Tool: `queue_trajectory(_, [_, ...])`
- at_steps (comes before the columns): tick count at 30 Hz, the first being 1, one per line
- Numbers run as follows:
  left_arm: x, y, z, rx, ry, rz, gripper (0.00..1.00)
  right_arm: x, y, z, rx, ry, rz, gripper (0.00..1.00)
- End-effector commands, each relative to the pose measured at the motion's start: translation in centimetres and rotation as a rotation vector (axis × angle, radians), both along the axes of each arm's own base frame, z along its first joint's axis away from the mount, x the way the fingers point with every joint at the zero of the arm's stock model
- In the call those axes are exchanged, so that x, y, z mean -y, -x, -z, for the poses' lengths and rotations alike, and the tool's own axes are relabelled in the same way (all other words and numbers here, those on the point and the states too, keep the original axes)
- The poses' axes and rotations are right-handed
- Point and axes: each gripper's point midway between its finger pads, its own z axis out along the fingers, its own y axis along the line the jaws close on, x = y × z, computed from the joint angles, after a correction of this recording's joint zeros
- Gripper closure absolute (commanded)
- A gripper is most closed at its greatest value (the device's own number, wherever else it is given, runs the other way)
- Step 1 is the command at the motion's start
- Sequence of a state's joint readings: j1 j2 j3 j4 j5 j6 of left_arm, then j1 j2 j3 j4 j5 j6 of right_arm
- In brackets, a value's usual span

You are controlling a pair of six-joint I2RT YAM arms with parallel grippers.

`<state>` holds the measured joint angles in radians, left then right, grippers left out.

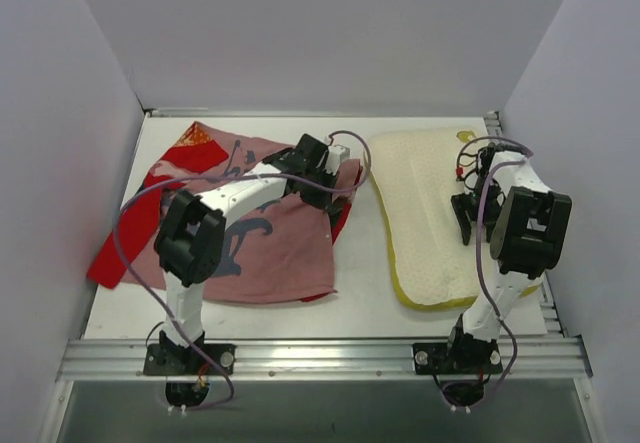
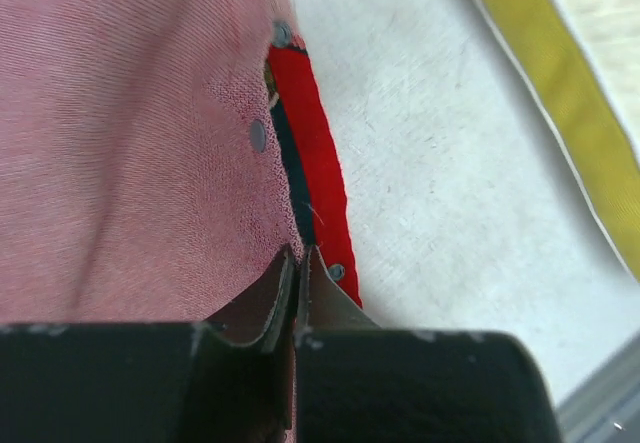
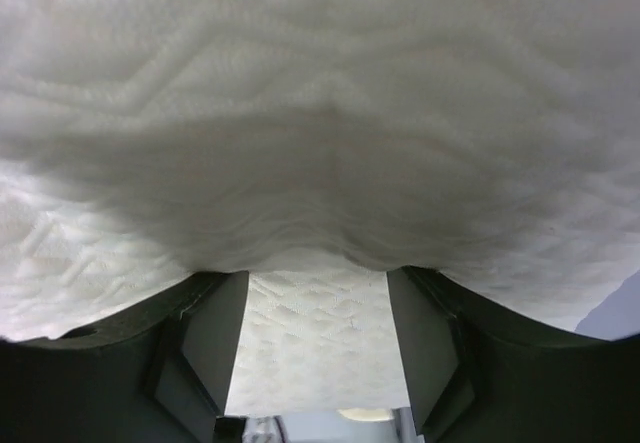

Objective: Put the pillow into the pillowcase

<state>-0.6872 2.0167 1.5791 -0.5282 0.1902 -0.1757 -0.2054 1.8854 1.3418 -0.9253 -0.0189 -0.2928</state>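
The pillowcase [image 1: 265,238] lies on the left half of the table, dull pink side up, with red showing at its edges. My left gripper [image 1: 335,195] is at its right edge. In the left wrist view the fingertips [image 2: 298,256] are pressed together right on the hem where pink cloth [image 2: 130,143] meets the red strip. The cream quilted pillow [image 1: 425,213] with its yellow band [image 2: 560,93] lies on the right half. My right gripper [image 1: 467,218] is pushed down into the pillow's right part. It stands open [image 3: 316,275], with pillow surface [image 3: 320,113] filling the gap and bulging over the fingertips.
White walls close in the table [image 1: 355,293] at the left, back and right. An aluminium rail [image 1: 320,358] runs along the near edge with both arm bases on it. Purple cables loop off both arms. A bare strip of table [image 2: 450,213] separates pillowcase and pillow.
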Motion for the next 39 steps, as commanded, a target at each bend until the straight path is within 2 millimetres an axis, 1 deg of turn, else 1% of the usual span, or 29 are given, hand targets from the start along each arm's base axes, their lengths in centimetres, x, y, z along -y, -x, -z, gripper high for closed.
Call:
queue_trajectory(1, [1.2,1.3,-6.0,-0.012,0.228,0.114,0.97,3.5,-8.7,0.0,0.188,0.148,-0.181,0.42])
queue_trajectory(3, [1.1,1.9,-6.3,-0.02,0.246,0.155,0.96,3.1,-11.0,-0.2,0.228,0.131,-0.234,0.42])
queue_trajectory(4, [0.9,1.9,-6.6,-0.016,0.248,0.161,1.0,2.3,-12.2,-0.5,0.255,0.119,-0.32,0.42])
queue_trajectory(6, [0.5,2.1,-6.7,-0.027,0.247,0.153,1.0,1.3,-14.0,-1.7,0.306,0.125,-0.424,0.42])
queue_trajectory(8, [-0.8,1.0,-7.0,-0.028,0.252,0.102,1.0,-0.5,-15.6,-4.3,0.39,0.126,-0.472,0.39])
queue_trajectory(9, [-1.3,0.6,-7.1,-0.035,0.257,0.074,1.0,-1.1,-15.6,-5.2,0.404,0.115,-0.464,0.36])
queue_trajectory(10, [-2.1,-0.1,-7.2,-0.034,0.261,0.047,1.0,-2.5,-15.9,-6.6,0.441,0.089,-0.465,0.33])
queue_trajectory(11, [-2.6,-0.6,-7.3,-0.031,0.261,0.032,1.0,-3.7,-16.0,-7.3,0.466,0.058,-0.412,0.18])
queue_trajectory(12, [-2.9,-0.9,-7.7,-0.023,0.266,0.028,1.0,-4.4,-16.4,-9.0,0.494,0.051,-0.39,0.12])
queue_trajectory(13, [-3.2,-1.1,-7.8,-0.022,0.267,0.022,1.0,-5.2,-16.7,-9.6,0.507,0.043,-0.356,0.08])
queue_trajectory(14, [-3.6,-1.5,-8.0,-0.013,0.267,0.012,1.0,-6.7,-17.1,-10.1,0.518,0.027,-0.348,0.01])
queue_trajectory(15, [-3.8,-1.6,-8.1,-0.01,0.266,0.013,1.0,-7.8,-17.9,-12.0,0.56,0.009,-0.279,0.01])
queue_trajectory(16, [-3.9,-1.7,-8.3,-0.004,0.266,0.013,1.0,-8.2,-18.4,-11.3,0.542,0.001,-0.236,0.01])
queue_trajectory(17, [-4.1,-1.8,-8.5,0.0,0.266,0.011,1.0,-8.7,-19.0,-11.8,0.556,-0.009,-0.2,0.0])
queue_trajectory(19, [-4.3,-1.9,-8.8,0.01,0.264,0.014,1.0,-9.4,-20.3,-11.4,0.56,-0.034,-0.087,0.0])
queue_trajectory(20, [-4.5,-1.9,-8.8,0.013,0.262,0.012,1.0,-9.8,-21.1,-10.8,0.574,-0.025,-0.089,0.0])
queue_trajectory(21, [-4.7,-2.0,-8.9,0.019,0.259,0.011,1.0,-9.2,-21.5,-9.7,0.56,0.018,-0.081,0.0])
queue_trajectory(23, [-5.1,-2.1,-8.9,0.014,0.252,0.001,1.0,-9.1,-22.5,-8.7,0.559,0.014,-0.064,0.0])
queue_trajectory(24, [-5.6,-2.2,-9.0,0.014,0.25,-0.009,1.0,-9.0,-23.0,-7.2,0.536,0.009,-0.059,0.0])
queue_trajectory(26, [-6.2,-2.0,-8.7,-0.005,0.24,-0.021,1.0,-9.4,-24.5,-6.4,0.558,-0.04,-0.065,0.0])
queue_trajectory(27, [-6.6,-2.0,-8.7,-0.008,0.236,-0.028,1.0,-9.6,-25.0,-4.6,0.542,-0.092,-0.059,0.0])
queue_trajectory(29, [-7.0,-1.7,-8.3,-0.023,0.225,-0.03,1.0,-10.0,-25.6,-2.6,0.526,-0.158,-0.067,0.0])
queue_trajectory(30, [-7.2,-1.6,-8.1,-0.029,0.221,-0.028,1.0,-10.1,-25.4,-0.3,0.48,-0.161,-0.078,0.0])
queue_trajectory(32, [-7.6,-1.4,-7.6,-0.046,0.21,-0.036,1.0,-10.3,-24.0,2.0,0.399,-0.164,-0.142,0.0])
queue_trajectory(33, [-7.7,-1.3,-7.6,-0.047,0.212,-0.036,1.0,-10.8,-22.9,3.2,0.345,-0.189,-0.164,0.02])
queue_trajectory(36, [-7.7,-1.2,-7.5,-0.056,0.211,-0.04,1.0,-11.0,-19.2,4.2,0.189,-0.224,-0.25,0.33])
queue_trajectory(37, [-7.6,-1.3,-7.6,-0.052,0.215,-0.041,1.0,-10.6,-18.5,4.1,0.162,-0.226,-0.27,0.62])
queue_trajectory(38, [-7.5,-1.2,-7.8,-0.055,0.222,-0.043,1.0,-9.9,-17.5,3.6,0.136,-0.22,-0.315,0.79])
queue_trajectory(39, [-7.4,-1.3,-8.0,-0.053,0.227,-0.042,1.0,-9.1,-17.3,2.9,0.142,-0.204,-0.327,1.0])
